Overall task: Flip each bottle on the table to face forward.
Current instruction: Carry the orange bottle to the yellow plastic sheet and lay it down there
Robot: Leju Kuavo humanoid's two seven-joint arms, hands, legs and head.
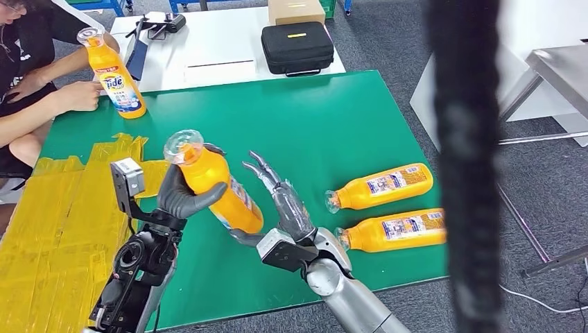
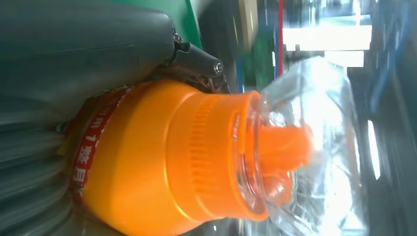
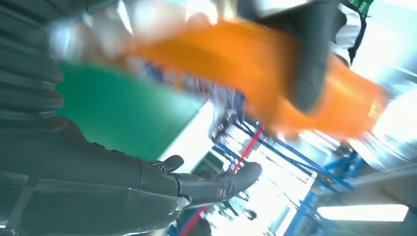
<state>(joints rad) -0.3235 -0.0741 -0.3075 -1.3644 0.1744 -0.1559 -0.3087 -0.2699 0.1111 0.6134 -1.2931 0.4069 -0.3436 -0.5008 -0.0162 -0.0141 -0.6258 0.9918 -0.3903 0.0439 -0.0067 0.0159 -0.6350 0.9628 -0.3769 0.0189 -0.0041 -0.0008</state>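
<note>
Left hand (image 1: 182, 198): fingers clamped on tilted orange bottle (image 1: 220, 186) over green table (image 1: 333, 125). Right hand (image 1: 281, 201) just beside bottle, fingers apart, holding nothing.

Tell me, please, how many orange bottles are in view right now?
4. One is held by the left robot hand, bottle; one stands upright by the person; two lie at the green table's right side. None seems hidden.

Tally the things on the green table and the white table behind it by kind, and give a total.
Orange bottles: 4 (left hand holds one; one upright; two lying, and)
Black case: 1
Cardboard box: 1
Black device: 1
Total: at least 7
</note>
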